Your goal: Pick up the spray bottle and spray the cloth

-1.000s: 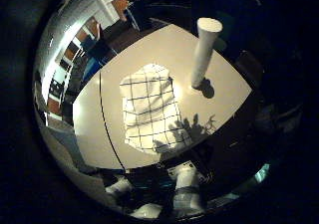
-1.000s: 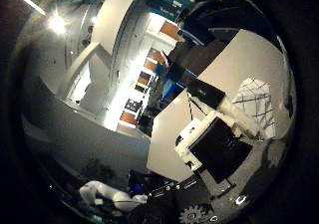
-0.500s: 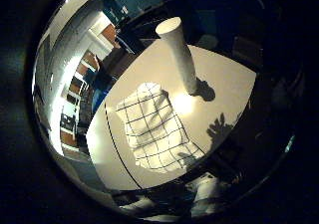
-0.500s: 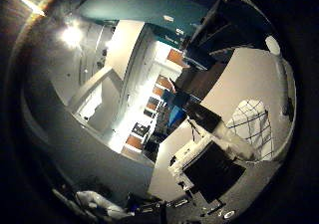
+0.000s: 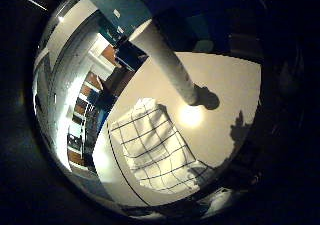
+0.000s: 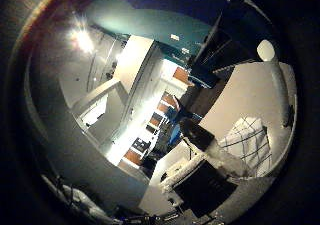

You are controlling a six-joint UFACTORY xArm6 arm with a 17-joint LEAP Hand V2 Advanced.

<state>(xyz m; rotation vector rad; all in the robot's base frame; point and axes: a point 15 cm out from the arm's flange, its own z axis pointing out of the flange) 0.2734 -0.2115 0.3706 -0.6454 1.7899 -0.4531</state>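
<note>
Up close now, the tall white spray bottle [image 5: 167, 60] stands upright on the pale table [image 5: 235, 95], its base throwing a dark shadow onto the tabletop beside it, with a bright patch of reflected light just next to that shadow. From the little finger side the bottle looms large and leans across the view, its top toward the teal wall and its foot planted near the middle of the table, so it is close to the palm. The white cloth [image 5: 157, 150] with its dark grid lines lies flat and slightly rumpled on the same table, near the bottle's base but apart from it, with bare tabletop between the two. One edge of the cloth reaches toward the table's near rim, where a dark line runs along the surface. A jagged shadow falls on the table toward its right edge, beyond the bright spot. From the thumb side the same bottle and cloth appear far off to the edge, and a dark boxy unit [image 6: 205, 185] sits at the table's end with white fittings around it; beyond are lit shelves and a corridor of the room. Of the hand itself I see nothing I can be sure of, so I cannot tell how its fingers are set.
</note>
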